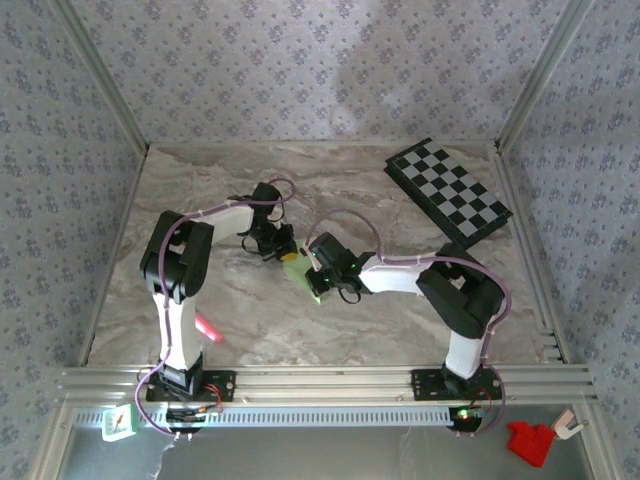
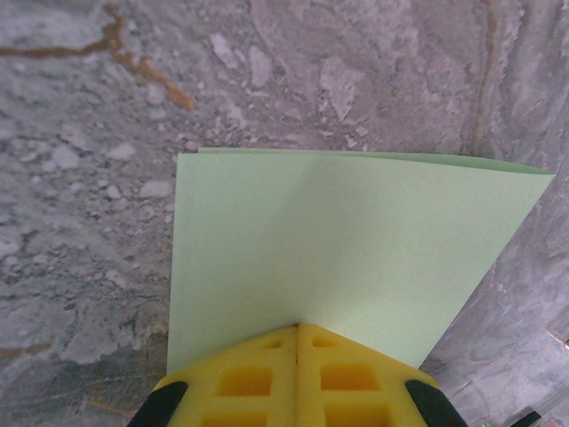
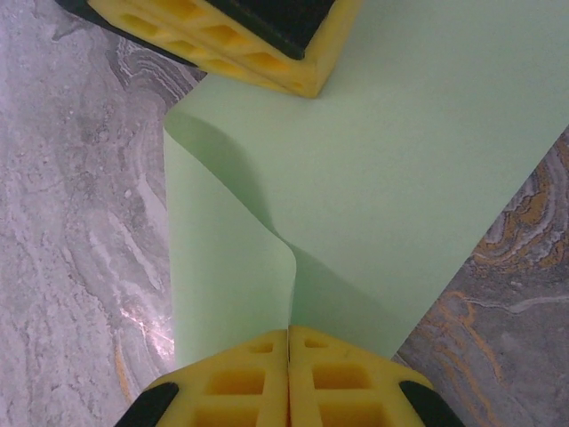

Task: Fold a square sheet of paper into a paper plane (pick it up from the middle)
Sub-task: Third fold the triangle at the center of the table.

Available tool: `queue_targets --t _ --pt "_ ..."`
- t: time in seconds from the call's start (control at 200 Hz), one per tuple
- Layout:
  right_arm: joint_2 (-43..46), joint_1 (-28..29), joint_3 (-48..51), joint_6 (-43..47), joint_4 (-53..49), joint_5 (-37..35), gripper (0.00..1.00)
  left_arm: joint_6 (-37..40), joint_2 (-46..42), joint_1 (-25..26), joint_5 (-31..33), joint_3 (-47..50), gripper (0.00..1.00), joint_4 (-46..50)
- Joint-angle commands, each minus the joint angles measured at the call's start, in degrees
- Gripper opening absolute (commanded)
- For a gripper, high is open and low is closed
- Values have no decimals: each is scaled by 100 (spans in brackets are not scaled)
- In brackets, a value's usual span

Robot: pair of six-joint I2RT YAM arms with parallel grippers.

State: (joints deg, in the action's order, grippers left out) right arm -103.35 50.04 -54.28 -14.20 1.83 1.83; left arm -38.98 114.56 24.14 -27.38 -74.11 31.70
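Pinching the square sheet of paper (image 2: 338, 249) — both jaws clamped.

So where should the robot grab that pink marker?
Probably across the middle of the pink marker, coming straight down from above. It lies flat on the table, long and thin, so a pinch across its narrow sides should hold it best.

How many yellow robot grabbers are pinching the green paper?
2. The left gripper is shut on one edge of the square sheet of paper; the right gripper is shut on the opposite edge, facing it mid-table. None seem hidden.
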Motion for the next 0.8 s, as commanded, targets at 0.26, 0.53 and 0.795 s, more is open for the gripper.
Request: queue_targets --t 0.26,0.53,0.795 --pt "-238 42 -219 -92 -174 -107 8 108 273 91 242 73 4 242" --pt "-292 52 -241 -118 -260 -155 8 110 260 91 241 77 4 257" --pt "-339 43 -241 -110 -401 -129 8 28 -95 91 199 -71 8 227"
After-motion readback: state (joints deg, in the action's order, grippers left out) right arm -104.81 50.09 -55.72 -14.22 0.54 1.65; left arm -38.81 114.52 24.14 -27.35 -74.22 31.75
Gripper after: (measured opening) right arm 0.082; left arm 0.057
